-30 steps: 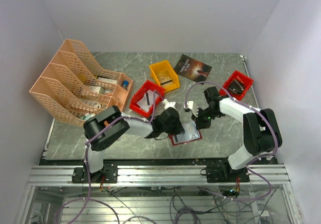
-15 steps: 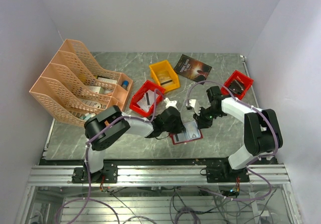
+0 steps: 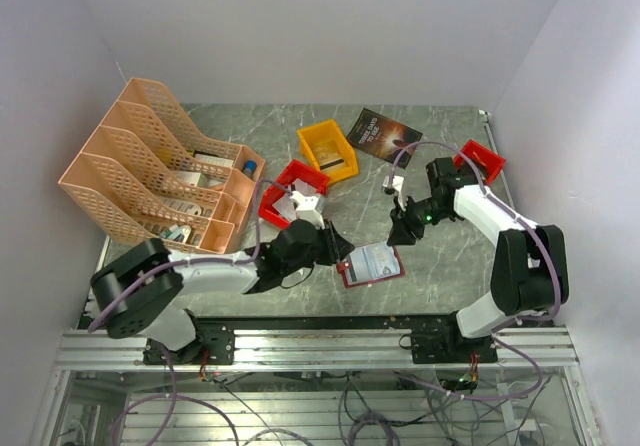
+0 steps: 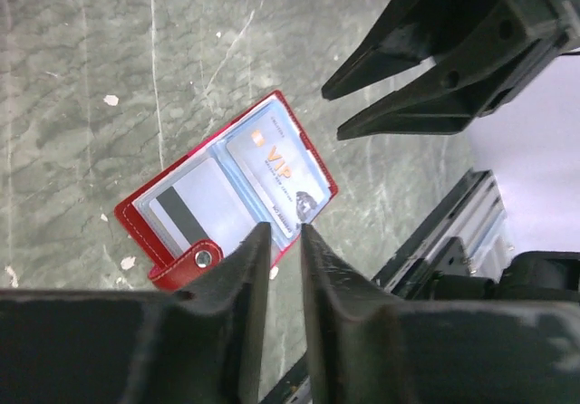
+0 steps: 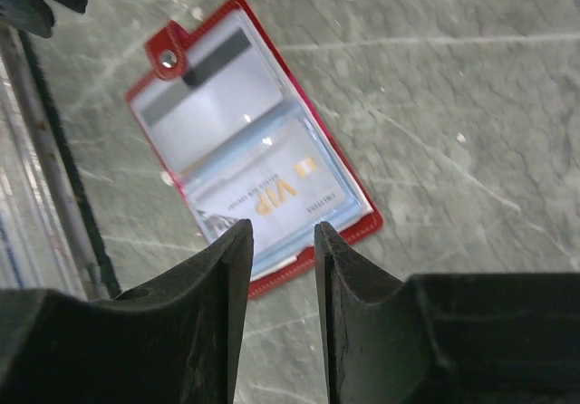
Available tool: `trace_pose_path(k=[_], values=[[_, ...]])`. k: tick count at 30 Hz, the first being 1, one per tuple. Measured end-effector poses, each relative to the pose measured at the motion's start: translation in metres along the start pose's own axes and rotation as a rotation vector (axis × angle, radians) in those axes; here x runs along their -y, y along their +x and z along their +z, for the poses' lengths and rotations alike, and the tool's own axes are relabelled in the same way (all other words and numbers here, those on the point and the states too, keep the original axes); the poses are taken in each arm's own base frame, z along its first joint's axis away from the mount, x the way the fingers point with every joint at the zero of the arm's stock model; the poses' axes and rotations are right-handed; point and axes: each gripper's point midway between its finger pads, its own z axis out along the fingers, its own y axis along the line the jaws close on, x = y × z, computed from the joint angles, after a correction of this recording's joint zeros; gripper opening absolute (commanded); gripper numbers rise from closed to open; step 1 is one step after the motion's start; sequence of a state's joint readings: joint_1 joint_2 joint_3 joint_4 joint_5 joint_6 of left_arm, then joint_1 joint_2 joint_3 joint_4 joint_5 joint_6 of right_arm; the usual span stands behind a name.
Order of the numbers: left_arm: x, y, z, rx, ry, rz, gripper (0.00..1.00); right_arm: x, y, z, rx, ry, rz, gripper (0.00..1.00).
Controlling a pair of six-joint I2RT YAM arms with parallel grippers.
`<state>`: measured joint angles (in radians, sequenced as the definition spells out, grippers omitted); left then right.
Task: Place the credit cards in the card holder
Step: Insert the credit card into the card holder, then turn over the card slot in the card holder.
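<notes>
We see the card holder (image 3: 372,264) lying open and flat on the table (image 3: 450,276), close to the near edge, with only a narrow strip of marble between its lower side and the metal rail (image 3: 320,346). Two cards sit in its clear pockets: a VIP card (image 4: 276,173) in one half and a striped card (image 4: 195,209) with a dark band in the other. Next to the striped card the snap tab (image 4: 195,261) sticks out past the red border. The left pincer (image 3: 335,248) hangs just to the holder's left, its fingers a narrow slit apart with nothing between them. The right pincer (image 3: 398,228) hovers just beyond the holder's far right corner, its fingers parted a little wider, also empty and not touching the holder. Bare marble lies on the holder's right and far sides, running to the table's right edge. Farther back, the left red bin (image 3: 272,204) sits behind the left arm, and the yellow bin (image 3: 328,149) and booklet (image 3: 385,134) lie toward the far edge. The right red bin (image 3: 485,154) is beside the right arm. The file rack (image 3: 160,166) fills the left side, well apart from the holder.
</notes>
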<state>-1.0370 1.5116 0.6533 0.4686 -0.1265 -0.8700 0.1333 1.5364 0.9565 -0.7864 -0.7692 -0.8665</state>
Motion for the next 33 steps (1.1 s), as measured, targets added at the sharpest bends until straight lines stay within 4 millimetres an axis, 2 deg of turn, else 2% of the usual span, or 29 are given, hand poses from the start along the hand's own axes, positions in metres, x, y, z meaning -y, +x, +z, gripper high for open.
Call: trace_pose_path(k=[2, 6, 11, 16, 18, 22, 25, 28, 33], values=[[0.001, -0.006, -0.011, 0.040, 0.022, -0.006, 0.46, -0.004, -0.006, 0.001, 0.024, -0.034, 0.021, 0.35], [-0.006, -0.011, -0.032, 0.106, 0.059, -0.053, 0.43, -0.011, -0.001, 0.008, 0.019, -0.090, 0.099, 0.34], [-0.010, -0.008, -0.037, 0.111, 0.067, -0.096, 0.38, -0.012, 0.006, 0.013, -0.002, -0.107, 0.156, 0.30], [0.003, -0.001, -0.035, 0.087, 0.083, -0.098, 0.37, -0.010, 0.021, 0.021, -0.054, -0.118, 0.218, 0.31], [0.010, 0.006, -0.031, 0.068, 0.094, -0.091, 0.38, -0.009, 0.025, 0.023, -0.067, -0.118, 0.233, 0.33], [0.008, 0.024, -0.022, 0.023, 0.076, -0.077, 0.38, -0.009, 0.027, 0.024, -0.077, -0.118, 0.253, 0.34], [0.005, 0.035, -0.008, -0.007, 0.054, -0.067, 0.37, -0.008, 0.029, 0.026, -0.084, -0.122, 0.267, 0.34], [0.012, 0.040, 0.010, -0.027, 0.050, -0.057, 0.37, -0.008, 0.034, 0.029, -0.097, -0.133, 0.288, 0.34], [0.015, 0.047, 0.031, -0.052, 0.038, -0.040, 0.28, -0.008, 0.036, 0.031, -0.102, -0.138, 0.306, 0.37]])
